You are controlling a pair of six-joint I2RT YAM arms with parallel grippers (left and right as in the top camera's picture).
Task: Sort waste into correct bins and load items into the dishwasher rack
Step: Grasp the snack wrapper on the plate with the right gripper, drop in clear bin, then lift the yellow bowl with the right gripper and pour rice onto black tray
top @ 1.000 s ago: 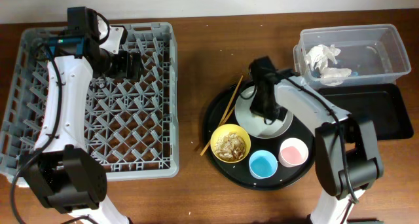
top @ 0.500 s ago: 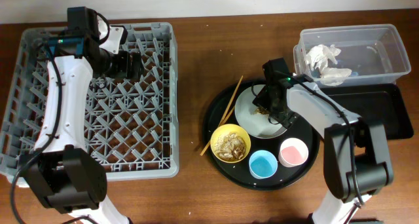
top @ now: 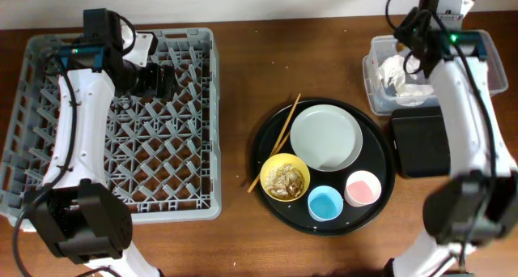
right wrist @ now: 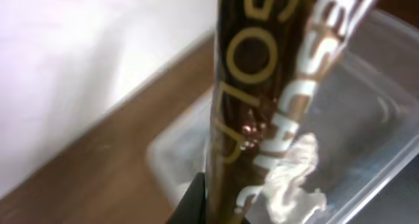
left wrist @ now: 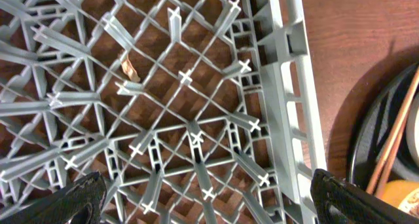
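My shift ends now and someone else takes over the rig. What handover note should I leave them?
Left hand: open, empty, over the dishwasher rack.
Right hand: shut on the wrapper, above the clear tub.
Done: napkins are in the tub.
To do: drop the wrapper; bin the food scraps from the yellow bowl; load the plate, bowl, blue cup, pink cup and chopsticks, all on the round tray.

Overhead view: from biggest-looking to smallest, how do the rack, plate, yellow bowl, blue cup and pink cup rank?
1. rack
2. plate
3. yellow bowl
4. blue cup and pink cup: these look about alike, so I won't rank them.
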